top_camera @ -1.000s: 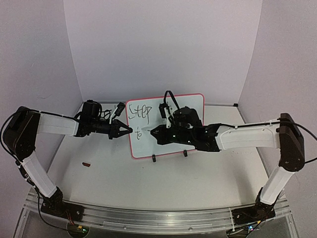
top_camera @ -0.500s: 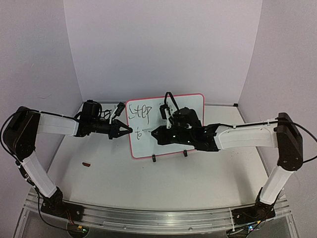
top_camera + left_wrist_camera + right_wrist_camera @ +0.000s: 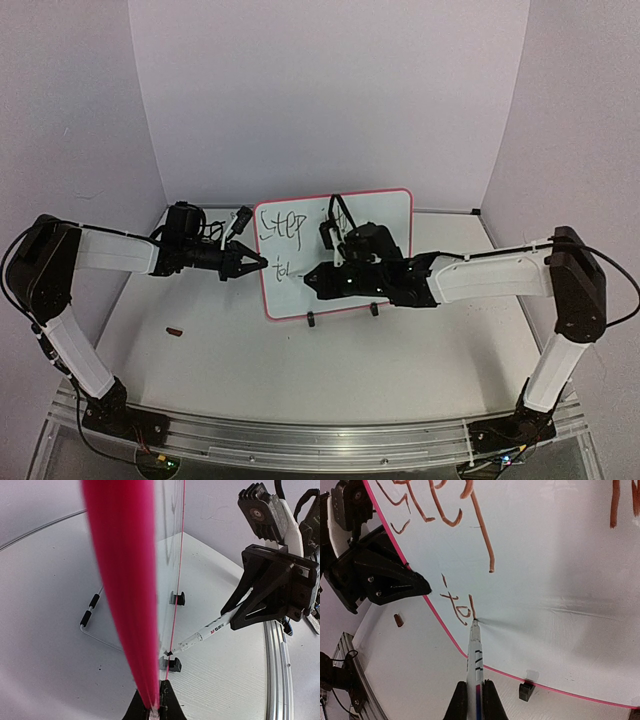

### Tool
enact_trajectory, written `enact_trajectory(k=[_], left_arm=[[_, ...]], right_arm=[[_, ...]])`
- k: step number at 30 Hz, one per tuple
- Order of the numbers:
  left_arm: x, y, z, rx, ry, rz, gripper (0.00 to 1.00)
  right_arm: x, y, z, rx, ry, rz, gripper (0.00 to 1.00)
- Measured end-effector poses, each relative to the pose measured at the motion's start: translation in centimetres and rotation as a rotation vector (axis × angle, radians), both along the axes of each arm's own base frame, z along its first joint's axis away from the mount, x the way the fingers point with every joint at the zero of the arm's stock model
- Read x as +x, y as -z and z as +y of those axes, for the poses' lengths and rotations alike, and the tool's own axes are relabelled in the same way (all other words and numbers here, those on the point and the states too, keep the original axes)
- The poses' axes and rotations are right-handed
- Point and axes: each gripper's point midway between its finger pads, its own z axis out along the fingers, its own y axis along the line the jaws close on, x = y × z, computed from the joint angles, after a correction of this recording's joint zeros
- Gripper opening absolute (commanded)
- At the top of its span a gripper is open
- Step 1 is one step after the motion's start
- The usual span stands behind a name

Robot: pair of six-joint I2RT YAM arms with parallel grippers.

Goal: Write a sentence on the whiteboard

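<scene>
Two closed grippers meet at the upright whiteboard [image 3: 385, 207], centre frame: the left gripper [image 3: 258, 262] pinches its pink left edge, the right gripper [image 3: 308, 277] clamps a marker [image 3: 475, 655]. Bare board lies right of the tip, which touches the sentence [image 3: 283, 228] on its second line, after "to".

Right gripper [image 3: 310, 278] covers the sentence [image 3: 283, 228] beyond "Step"; the whiteboard [image 3: 122, 580] rim is blurred in the left wrist view.
</scene>
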Motion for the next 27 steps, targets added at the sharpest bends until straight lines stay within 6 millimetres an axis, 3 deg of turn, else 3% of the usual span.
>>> enact_trajectory(k=[13,27], left_arm=[[0.0,0.0,0.0,0.0,0.0,0.0,0.0],[0.0,0.0,0.0,0.0,0.0,0.0,0.0]], right_arm=[[0.2,-0.1,-0.1,-0.003,0.007,-0.01,0.0],[0.8,-1.9,-0.4,0.022,0.039,-0.057,0.0]])
